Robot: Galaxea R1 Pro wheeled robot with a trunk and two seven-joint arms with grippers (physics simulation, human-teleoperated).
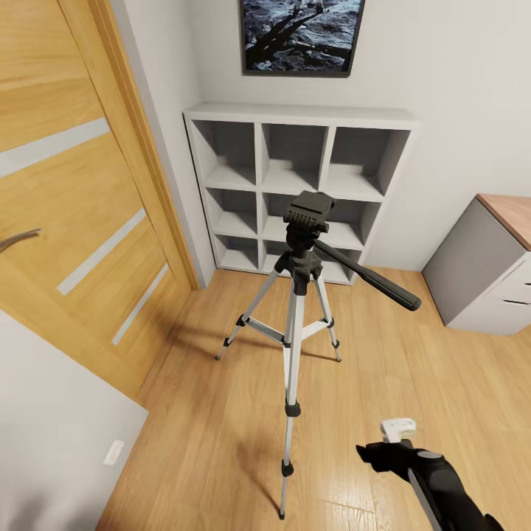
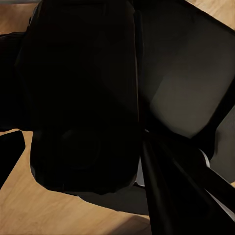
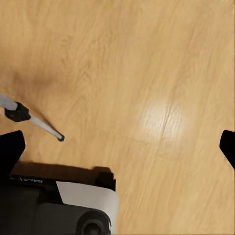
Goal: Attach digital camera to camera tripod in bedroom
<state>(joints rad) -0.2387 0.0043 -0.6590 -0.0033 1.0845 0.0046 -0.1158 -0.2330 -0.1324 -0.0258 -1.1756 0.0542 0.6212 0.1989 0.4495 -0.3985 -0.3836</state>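
A: Where is the camera tripod (image 1: pixel 296 310)?

B: In the head view it stands in the middle of the frame, on the light wood floor (image 1: pixel 413 383), with its three silver legs spread. One leg comes down toward the lower centre of the frame; the other two go toward the white cube shelf (image 1: pixel 299 188). Its black head is bare on top, and the long black pan handle (image 1: pixel 369 276) points to the right and a little down.

A: And the digital camera?

B: I cannot say for certain. In the left wrist view a large black blocky shape (image 2: pixel 81 98) sits very close to the lens, too dark for me to name it.

A: Is the left claw closed on it?

B: I cannot tell; the fingers are not clear there.

A: The right gripper (image 1: pixel 391 442)?

B: It is at the lower right of the head view, low over the floor, to the right of the near tripod leg. In the right wrist view its two dark fingertips (image 3: pixel 11 149) stand far apart at the frame edges, with only floor between them, so it is wide open and holds nothing.

A: What is around?

B: A wooden door (image 1: pixel 74 206) at the left, a dark framed picture (image 1: pixel 301 35) above the shelf, and a grey cabinet (image 1: pixel 483 273) at the right edge.
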